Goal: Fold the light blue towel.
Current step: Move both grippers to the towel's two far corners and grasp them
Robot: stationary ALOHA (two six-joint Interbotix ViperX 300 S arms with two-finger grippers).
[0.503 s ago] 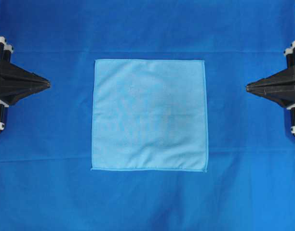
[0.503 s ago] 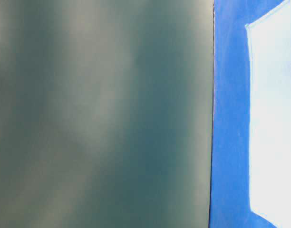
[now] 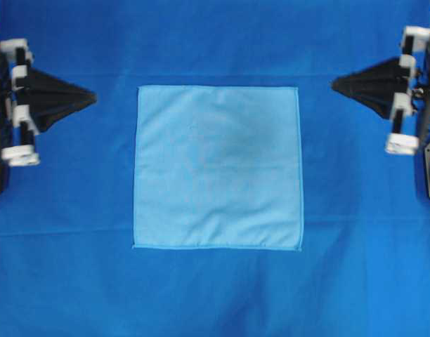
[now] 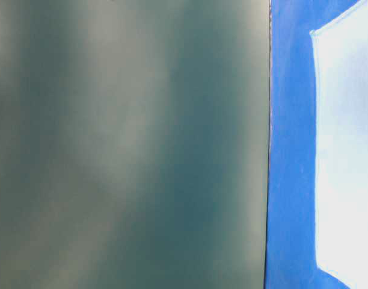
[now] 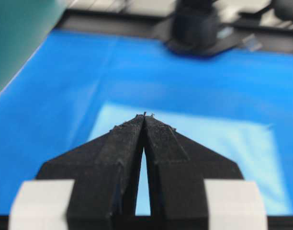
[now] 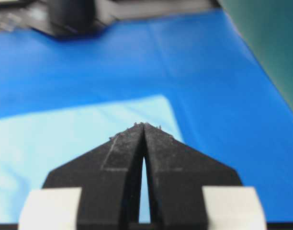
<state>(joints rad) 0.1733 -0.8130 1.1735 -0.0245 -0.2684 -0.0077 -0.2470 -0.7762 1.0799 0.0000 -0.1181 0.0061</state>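
Royal-blue cloth (image 3: 215, 295) covers the table beneath the flat light blue towel (image 3: 217, 167), both hands (image 3: 94, 98) (image 3: 334, 84) closed and empty

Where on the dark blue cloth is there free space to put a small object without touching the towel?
Free patches on the dark blue cloth: the wide strip below the light blue towel, the strip above it, and both lower side bands. It is tighter beside the upper corners, where the left gripper and right gripper point inward, both shut.
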